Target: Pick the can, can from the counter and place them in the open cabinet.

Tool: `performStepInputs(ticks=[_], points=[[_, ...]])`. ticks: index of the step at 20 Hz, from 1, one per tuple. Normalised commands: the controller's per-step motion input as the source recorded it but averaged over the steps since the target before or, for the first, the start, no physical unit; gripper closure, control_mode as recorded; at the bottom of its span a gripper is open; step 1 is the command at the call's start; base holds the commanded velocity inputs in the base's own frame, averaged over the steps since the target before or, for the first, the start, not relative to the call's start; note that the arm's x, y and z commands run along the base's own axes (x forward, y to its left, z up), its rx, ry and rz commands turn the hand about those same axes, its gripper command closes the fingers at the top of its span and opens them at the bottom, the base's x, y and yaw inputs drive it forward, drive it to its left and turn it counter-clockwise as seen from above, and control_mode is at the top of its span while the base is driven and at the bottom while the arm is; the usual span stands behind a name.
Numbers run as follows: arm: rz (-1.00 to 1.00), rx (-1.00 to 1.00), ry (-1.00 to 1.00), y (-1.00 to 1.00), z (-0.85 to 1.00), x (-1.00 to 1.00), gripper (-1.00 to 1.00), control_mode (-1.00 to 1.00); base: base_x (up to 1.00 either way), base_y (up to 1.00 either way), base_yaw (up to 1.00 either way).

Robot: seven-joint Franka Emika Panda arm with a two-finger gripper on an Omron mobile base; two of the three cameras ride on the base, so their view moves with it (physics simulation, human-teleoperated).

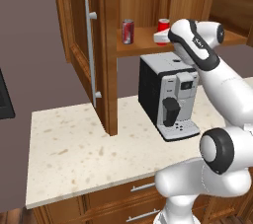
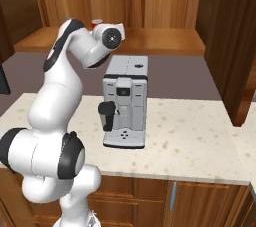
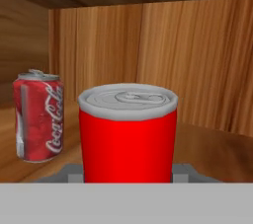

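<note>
The gripper (image 3: 127, 176) is pinching the plain red can (image 3: 127, 134) on the open cabinet (image 1: 143, 43) shelf. The marked can (image 3: 38, 115) is standing beside it, apart, and a coffee machine (image 1: 168, 94) is sitting on the counter (image 1: 74, 154) directly below that shelf.

Silver-and-black coffee machine (image 1: 169, 95) stands upright toward the countertop's back edge; black panel hangs on the wall beyond its left edge.

The arm (image 1: 212, 99) reaches up and forward — elbow bent high, wrist level — with the gripper (image 1: 161, 37) clamped on the bright red can (image 3: 127, 134).
</note>
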Motion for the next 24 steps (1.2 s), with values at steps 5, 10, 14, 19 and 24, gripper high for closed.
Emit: performStepInputs(ticks=[5, 10, 14, 19, 24], points=[[0.02, 0.00, 0.00, 0.07, -0.06, 0.35, 1.00, -1.00, 0.00, 0.00, 0.00], [0.00, 0.00, 0.00, 0.08, -0.04, 0.31, 1.00, -1.00, 0.00, 0.00, 0.00], [0.00, 0.00, 0.00, 0.06, -0.10, 0.22, 1.00, -1.00, 0.00, 0.00, 0.00], [0.00, 0.00, 0.00, 0.02, -0.14, 0.21, 1.00, -1.00, 0.00, 0.00, 0.00], [0.00, 0.00, 0.00, 0.00, -0.18, 0.03, -1.00, -1.00, 0.00, 0.00, 0.00]])
